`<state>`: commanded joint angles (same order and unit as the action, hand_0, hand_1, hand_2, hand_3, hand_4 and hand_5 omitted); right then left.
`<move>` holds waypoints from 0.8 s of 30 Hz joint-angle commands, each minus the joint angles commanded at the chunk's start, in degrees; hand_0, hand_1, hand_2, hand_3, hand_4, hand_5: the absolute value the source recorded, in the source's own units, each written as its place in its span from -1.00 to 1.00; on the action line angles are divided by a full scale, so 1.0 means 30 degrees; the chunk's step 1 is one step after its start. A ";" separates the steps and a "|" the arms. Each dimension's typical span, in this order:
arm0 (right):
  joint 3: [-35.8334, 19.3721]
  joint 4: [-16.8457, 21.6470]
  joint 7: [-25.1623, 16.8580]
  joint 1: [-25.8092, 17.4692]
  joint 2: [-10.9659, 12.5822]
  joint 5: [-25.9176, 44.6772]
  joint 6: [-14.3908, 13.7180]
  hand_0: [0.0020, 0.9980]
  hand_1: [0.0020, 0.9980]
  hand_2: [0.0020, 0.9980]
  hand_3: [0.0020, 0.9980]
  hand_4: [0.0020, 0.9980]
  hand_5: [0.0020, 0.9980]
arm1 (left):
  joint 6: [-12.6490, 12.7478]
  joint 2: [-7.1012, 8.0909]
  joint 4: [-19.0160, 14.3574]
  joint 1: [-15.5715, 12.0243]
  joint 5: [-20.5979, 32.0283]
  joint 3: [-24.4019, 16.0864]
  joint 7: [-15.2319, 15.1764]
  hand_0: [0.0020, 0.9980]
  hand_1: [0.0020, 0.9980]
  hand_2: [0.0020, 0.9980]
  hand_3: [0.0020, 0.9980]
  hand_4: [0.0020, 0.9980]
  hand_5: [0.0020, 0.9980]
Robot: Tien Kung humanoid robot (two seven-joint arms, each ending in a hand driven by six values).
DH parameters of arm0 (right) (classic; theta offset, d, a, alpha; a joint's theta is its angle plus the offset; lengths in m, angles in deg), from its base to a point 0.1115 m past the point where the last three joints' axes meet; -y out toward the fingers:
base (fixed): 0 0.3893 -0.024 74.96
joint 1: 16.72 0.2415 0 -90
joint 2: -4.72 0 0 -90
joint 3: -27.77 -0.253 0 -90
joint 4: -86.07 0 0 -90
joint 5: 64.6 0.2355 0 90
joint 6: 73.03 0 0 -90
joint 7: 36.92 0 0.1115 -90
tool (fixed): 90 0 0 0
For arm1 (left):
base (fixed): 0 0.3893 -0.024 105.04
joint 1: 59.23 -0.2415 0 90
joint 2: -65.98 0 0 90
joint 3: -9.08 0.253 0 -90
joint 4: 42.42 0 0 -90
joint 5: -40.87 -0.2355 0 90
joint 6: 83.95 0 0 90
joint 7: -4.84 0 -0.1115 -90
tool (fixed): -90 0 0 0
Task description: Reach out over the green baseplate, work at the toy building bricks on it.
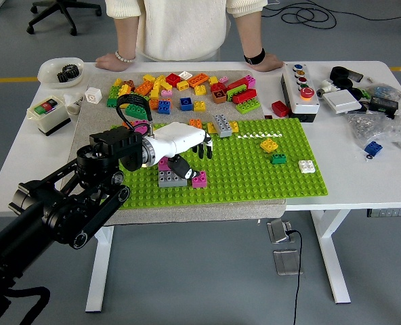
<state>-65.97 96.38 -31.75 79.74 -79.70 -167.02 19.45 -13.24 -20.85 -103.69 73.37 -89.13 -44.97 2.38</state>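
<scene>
Your left hand point(185, 143) hovers left of centre over the green baseplate point(255, 169), fingers loosely spread, gripping nothing, just above grey brick point(169, 179) and pink brick point(199, 179). Loose bricks point(187, 88) further back; person's hands point(112, 61) on table point(363, 176) far edge.

The green baseplate point(255, 172) is seen as hard plastic, studded and faintly glossy. The loose bricks point(187, 89) are made of smooth, shiny plastic in mixed colours. A matt, felt-like grey mat point(92, 115) is laid beneath them. The table point(363, 176) is finished in smooth matt white. The left hand point(180, 143) is cased in glossy white plastic with dark rubbery-looking fingertips point(202, 153), and its arm point(58, 210) is built of matt black metal or plastic. Crinkled clear plastic bags point(383, 125) are noted.
</scene>
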 joint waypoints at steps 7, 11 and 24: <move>-0.0003 0.0000 -0.0011 -0.0017 0.0018 -0.0067 0.0006 0.50 0.27 0.36 0.26 0.72 0.12 | -0.0327 -0.0014 -0.0062 -0.0158 0.0000 0.0082 -0.0283 0.42 0.21 0.13 0.18 0.24 -0.88; 0.0022 0.0000 -0.0015 -0.0027 0.0017 -0.0087 0.0007 0.50 0.27 0.36 0.27 0.73 0.12 | -0.0632 -0.0073 -0.0054 -0.0260 0.0000 0.0240 -0.0367 0.53 0.38 0.24 0.35 0.61 -0.65; 0.0070 0.0000 -0.0026 -0.0016 0.0038 -0.0156 0.0028 0.50 0.28 0.36 0.27 0.73 0.13 | -0.0385 -0.0315 0.0595 -0.0274 0.0000 0.0303 -0.0349 0.63 0.42 0.35 0.52 0.82 -0.57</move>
<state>-65.76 96.38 -31.83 79.69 -79.59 -167.49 19.54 -14.39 -21.79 -101.91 72.54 -89.13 -44.06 1.34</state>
